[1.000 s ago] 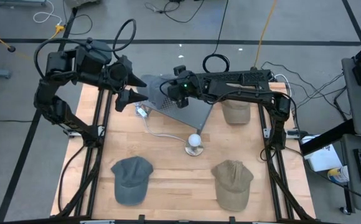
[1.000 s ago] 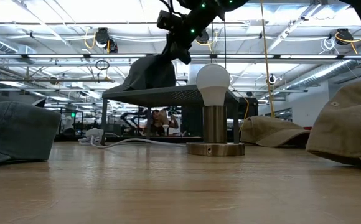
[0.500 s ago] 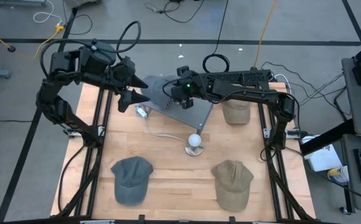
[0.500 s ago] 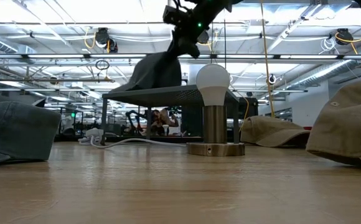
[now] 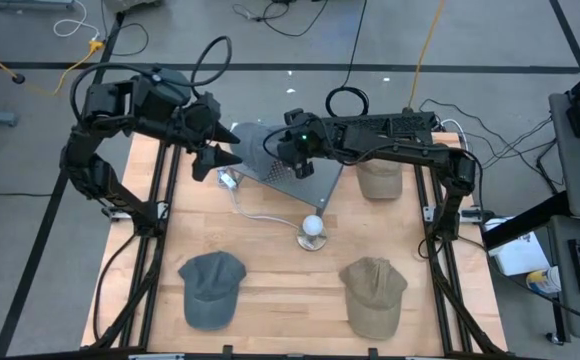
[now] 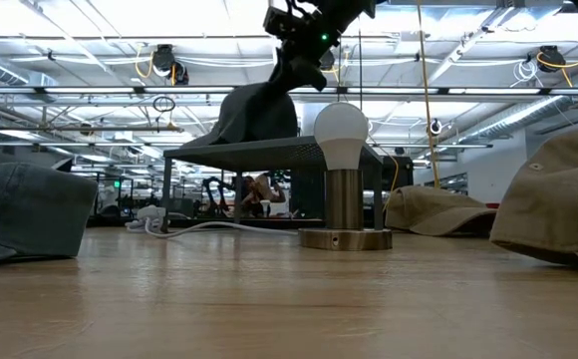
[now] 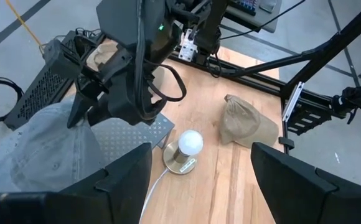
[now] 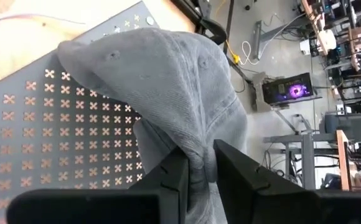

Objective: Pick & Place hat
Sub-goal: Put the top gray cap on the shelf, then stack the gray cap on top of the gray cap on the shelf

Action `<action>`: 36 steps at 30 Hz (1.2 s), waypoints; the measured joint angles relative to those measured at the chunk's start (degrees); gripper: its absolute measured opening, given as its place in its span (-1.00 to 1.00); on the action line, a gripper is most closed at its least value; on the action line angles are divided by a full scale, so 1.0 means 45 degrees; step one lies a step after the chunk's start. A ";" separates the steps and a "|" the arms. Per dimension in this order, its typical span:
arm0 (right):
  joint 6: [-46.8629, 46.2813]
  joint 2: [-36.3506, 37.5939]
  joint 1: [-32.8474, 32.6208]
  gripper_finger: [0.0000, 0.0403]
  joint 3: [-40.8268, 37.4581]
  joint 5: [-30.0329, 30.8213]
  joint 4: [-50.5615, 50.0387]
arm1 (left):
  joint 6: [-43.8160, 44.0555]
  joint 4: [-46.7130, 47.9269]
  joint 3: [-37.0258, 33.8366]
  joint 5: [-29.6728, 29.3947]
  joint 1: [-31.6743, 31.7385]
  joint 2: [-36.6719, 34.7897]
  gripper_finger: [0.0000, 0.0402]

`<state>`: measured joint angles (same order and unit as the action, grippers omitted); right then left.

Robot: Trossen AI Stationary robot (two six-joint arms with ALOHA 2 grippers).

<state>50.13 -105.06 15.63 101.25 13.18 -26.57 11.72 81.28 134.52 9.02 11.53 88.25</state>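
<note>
We judged the main risk to be at release: the soft grey fabric cap (image 8: 168, 93) sat on the perforated grey metal shelf (image 8: 37, 137), and its crown was bunched up where the right gripper (image 8: 196, 163) pinched it. If the fingers caught that fold as they let go, the cap could be dragged across the shelf or tipped over its edge onto the wooden table (image 5: 270, 290) (the cloth looked limp enough to follow anything that snagged it). A sideways pull could also nudge the white bulb lamp on its round metal base (image 5: 312, 232), which stood near the shelf's front corner.

The right gripper's fingers were nearly together, with only a pinch of cap fabric between them. We saw the left gripper (image 5: 215, 150) spread wide and empty, hovering just beside the shelf's left edge. Another grey cap (image 5: 210, 287) and one tan cap (image 5: 373, 292) (image 5: 379, 180) lay well apart from the shelf, and a second tan cap lay close beside its right end.
</note>
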 joint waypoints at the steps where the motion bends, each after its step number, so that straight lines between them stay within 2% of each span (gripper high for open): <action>1: 0.0000 0.0000 -0.0018 -0.69 0.0000 -0.0101 -0.0005 | 0.0005 0.0000 0.0000 0.0008 0.0000 0.0009 0.39; 7: -0.0571 0.0164 0.0020 -0.44 -0.0004 -0.1756 -0.0818 | 0.0065 0.0096 0.0000 0.0341 0.0000 0.0005 0.46; 15: -0.1380 0.0253 0.0086 0.11 0.0000 -0.1940 -0.1059 | 0.0045 0.0097 0.0000 0.0334 0.0000 0.0005 0.51; 20: -0.2355 0.0535 0.0058 0.35 -0.0003 -0.1897 -0.1651 | 0.0136 0.0097 0.0000 0.0333 0.0000 0.0005 0.49; 28: -0.3786 0.1599 -0.0081 0.45 0.0000 -0.1944 -0.2698 | 0.0147 0.0175 0.0000 0.0324 0.0000 0.0000 0.41; 36: -0.8014 0.3334 -0.0459 0.45 -0.0005 -0.1949 -0.4890 | 0.0334 0.0180 0.0000 0.0339 0.0000 0.0000 0.39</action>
<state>14.06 -90.05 13.57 101.23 4.41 -48.57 13.22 82.08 134.52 10.55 11.53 88.25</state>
